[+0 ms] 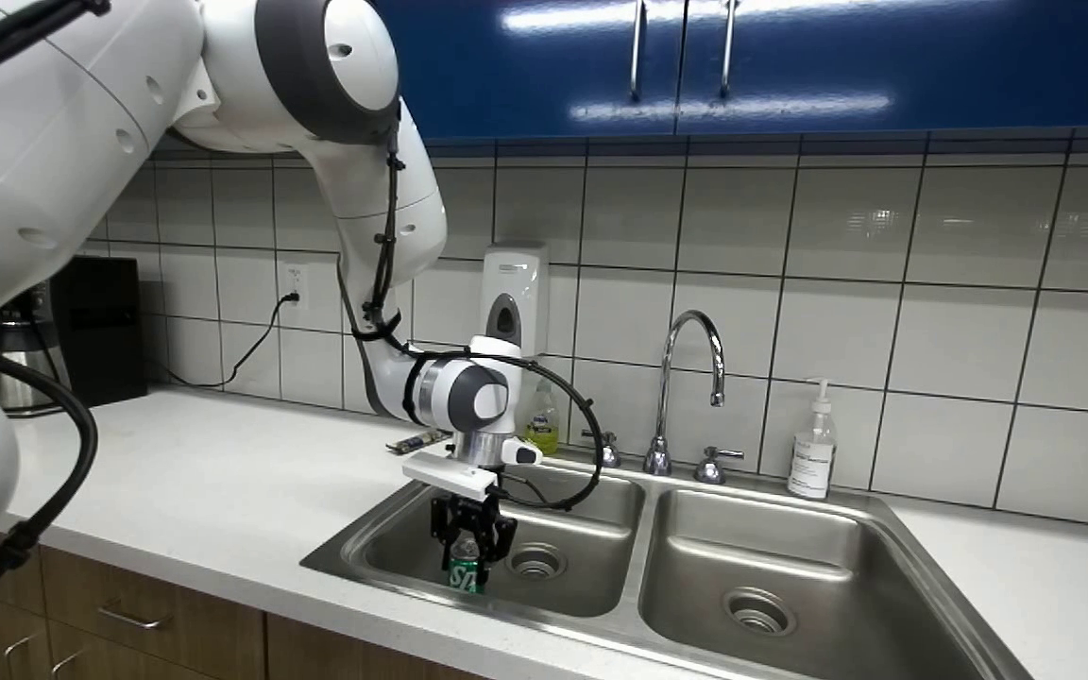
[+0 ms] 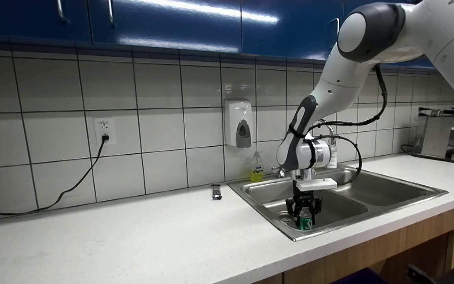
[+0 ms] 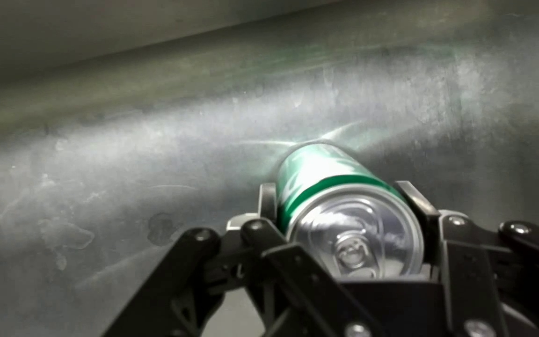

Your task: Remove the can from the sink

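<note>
The green can (image 1: 464, 573) with white marking stands roughly upright in the near part of the sink's basin closest to the arm. It also shows in an exterior view (image 2: 306, 224) and in the wrist view (image 3: 318, 171), where its silvery lid and tab face the camera. The steel sink (image 1: 640, 557) has two basins. My gripper (image 3: 337, 201) points down, one finger on each side of the can near its top, both pads against its sides. The can's base seems at or near the basin floor; whether it touches is unclear. Part of the lid is hidden behind the gripper.
A chrome faucet (image 1: 667, 397) with handles stands behind the sink. A white soap bottle (image 1: 810, 444), a yellow-green soap bottle (image 2: 257, 167) and a small wrapped bar (image 2: 216, 191) are near the wall. A soap dispenser (image 2: 239, 123) hangs above. White counter (image 2: 152, 236) flanks the sink.
</note>
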Motion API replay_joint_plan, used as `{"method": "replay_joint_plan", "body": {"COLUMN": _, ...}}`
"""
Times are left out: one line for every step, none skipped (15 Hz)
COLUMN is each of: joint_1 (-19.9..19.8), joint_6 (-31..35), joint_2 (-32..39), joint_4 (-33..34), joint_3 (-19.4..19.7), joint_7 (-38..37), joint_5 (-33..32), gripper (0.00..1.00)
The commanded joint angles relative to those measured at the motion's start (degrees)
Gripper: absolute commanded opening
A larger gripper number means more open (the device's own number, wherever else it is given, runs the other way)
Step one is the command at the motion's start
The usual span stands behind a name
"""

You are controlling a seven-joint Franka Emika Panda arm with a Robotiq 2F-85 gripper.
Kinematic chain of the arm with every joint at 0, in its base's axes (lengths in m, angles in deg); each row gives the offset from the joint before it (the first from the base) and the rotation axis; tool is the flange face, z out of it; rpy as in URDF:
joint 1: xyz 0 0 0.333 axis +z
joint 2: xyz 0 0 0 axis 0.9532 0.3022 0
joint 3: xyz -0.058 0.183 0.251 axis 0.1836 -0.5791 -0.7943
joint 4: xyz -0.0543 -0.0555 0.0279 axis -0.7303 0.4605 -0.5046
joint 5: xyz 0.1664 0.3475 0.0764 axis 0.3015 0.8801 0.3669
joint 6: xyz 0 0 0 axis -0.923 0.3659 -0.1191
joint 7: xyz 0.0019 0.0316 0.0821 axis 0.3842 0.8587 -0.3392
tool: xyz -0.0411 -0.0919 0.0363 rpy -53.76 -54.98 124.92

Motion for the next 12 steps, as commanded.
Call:
{"method": "replay_joint_plan", "body": {"joint_1": -0.1, "joint_6": -0.1, "joint_2": -0.9, "joint_4": -0.5, "joint_3": 0.0, "joint_7": -1.7, "joint_5": 0.2, "gripper": 0.38}}
{"method": "replay_joint_plan", "body": {"joint_1": 0.2, "joint_6": -0.6, "joint_2": -1.6, "joint_4": -0.7, "joint_3": 0.1, "joint_7": -2.2, "joint_5": 0.0, "gripper": 0.38}}
{"method": "replay_joint_plan", "body": {"joint_1": 0.3, "joint_6": -0.7, "joint_2": -2.5, "joint_4": -1.1, "joint_3": 0.1, "joint_7": -2.6, "joint_5": 0.0, "gripper": 0.38}}
{"method": "replay_joint_plan", "body": {"joint_1": 0.6, "joint_6": -1.0, "joint_2": -3.2, "joint_4": -1.4, "joint_3": 0.2, "joint_7": -3.0, "joint_5": -0.2, "gripper": 0.38}}
{"method": "replay_joint_plan", "body": {"joint_1": 0.9, "joint_6": -1.3, "joint_2": -4.1, "joint_4": -1.7, "joint_3": 0.4, "joint_7": -3.5, "joint_5": -0.4, "gripper": 0.38}}
{"method": "replay_joint_plan", "body": {"joint_1": 1.2, "joint_6": -1.8, "joint_2": -5.3, "joint_4": -2.1, "joint_3": 0.5, "joint_7": -4.1, "joint_5": -0.5, "gripper": 0.38}}
{"method": "replay_joint_plan", "body": {"joint_1": 1.5, "joint_6": -2.1, "joint_2": -6.4, "joint_4": -2.4, "joint_3": 0.6, "joint_7": -4.6, "joint_5": -0.8, "gripper": 0.38}}
{"method": "replay_joint_plan", "body": {"joint_1": 1.9, "joint_6": -2.5, "joint_2": -7.6, "joint_4": -2.8, "joint_3": 0.8, "joint_7": -5.2, "joint_5": -1.0, "gripper": 0.38}}
{"method": "replay_joint_plan", "body": {"joint_1": 2.2, "joint_6": -3.1, "joint_2": -8.8, "joint_4": -3.2, "joint_3": 0.9, "joint_7": -5.7, "joint_5": -1.2, "gripper": 0.38}}
{"method": "replay_joint_plan", "body": {"joint_1": 2.5, "joint_6": -3.4, "joint_2": -10.0, "joint_4": -3.7, "joint_3": 1.0, "joint_7": -6.2, "joint_5": -1.4, "gripper": 0.38}}
{"method": "replay_joint_plan", "body": {"joint_1": 2.8, "joint_6": -4.2, "joint_2": -11.5, "joint_4": -4.2, "joint_3": 1.1, "joint_7": -6.8, "joint_5": -1.8, "gripper": 0.38}}
{"method": "replay_joint_plan", "body": {"joint_1": 3.0, "joint_6": -5.2, "joint_2": -12.7, "joint_4": -4.5, "joint_3": 1.0, "joint_7": -6.9, "joint_5": -1.7, "gripper": 0.38}}
